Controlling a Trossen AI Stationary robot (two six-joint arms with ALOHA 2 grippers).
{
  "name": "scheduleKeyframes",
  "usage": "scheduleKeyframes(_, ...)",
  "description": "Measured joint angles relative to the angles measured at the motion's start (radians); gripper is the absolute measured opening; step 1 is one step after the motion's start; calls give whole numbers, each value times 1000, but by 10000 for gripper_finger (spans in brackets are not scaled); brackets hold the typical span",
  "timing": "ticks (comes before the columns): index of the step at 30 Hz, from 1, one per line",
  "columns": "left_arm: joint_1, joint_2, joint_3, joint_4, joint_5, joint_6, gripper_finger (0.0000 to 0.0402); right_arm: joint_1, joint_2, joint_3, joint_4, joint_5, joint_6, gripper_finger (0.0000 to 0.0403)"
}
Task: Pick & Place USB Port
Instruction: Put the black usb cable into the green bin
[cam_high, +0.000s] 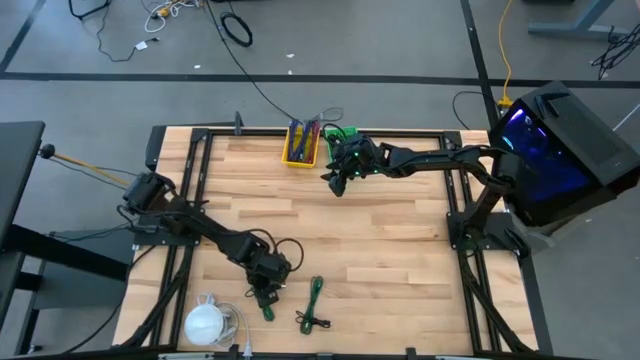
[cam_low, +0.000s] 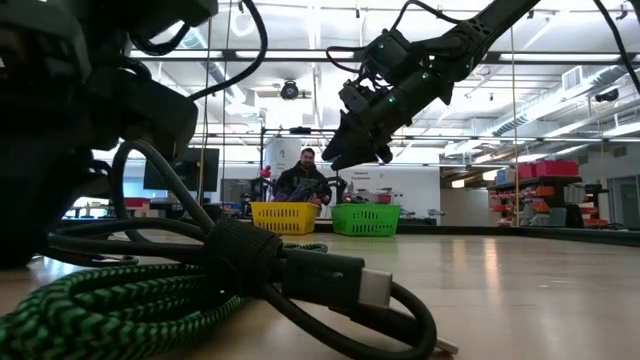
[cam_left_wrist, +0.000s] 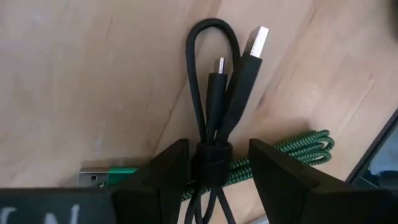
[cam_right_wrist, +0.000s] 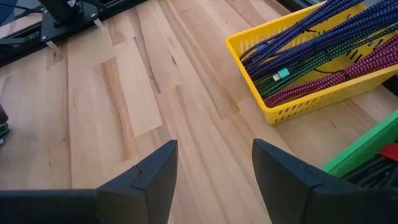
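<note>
A black USB cable (cam_left_wrist: 214, 93), looped and bound by a black strap (cam_left_wrist: 211, 163), lies on the wooden table near its front edge, its two plugs pointing away from the strap. It lies across a green braided cable (cam_left_wrist: 298, 146) with a green-bodied plug (cam_left_wrist: 102, 177). My left gripper (cam_left_wrist: 217, 148) is open and points steeply down over the bundle, one finger on either side of the strap; in the high view it is at the near middle (cam_high: 266, 290). My right gripper (cam_high: 338, 182) hangs open and empty above the table's far part, near the baskets.
A yellow basket (cam_high: 300, 155) with several braided cables and a green basket (cam_high: 346, 133) stand at the far edge. Another green cable (cam_high: 316, 292), a small black bundle (cam_high: 313, 322) and a white round object (cam_high: 205, 324) lie near the front. A person (cam_low: 305, 175) sits beyond the table.
</note>
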Motion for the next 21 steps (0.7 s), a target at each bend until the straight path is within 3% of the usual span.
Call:
scheduleKeyframes(4,2,13,-1,-8,-10,8,149,0,0,0,0,0,0,208)
scheduleKeyframes(9,3,14,11,-29,-13,46,29,0,0,0,0,0,0,208)
scheduleKeyframes(21,28,22,153,17,-132,182,28,0,0,0,1,0,0,207)
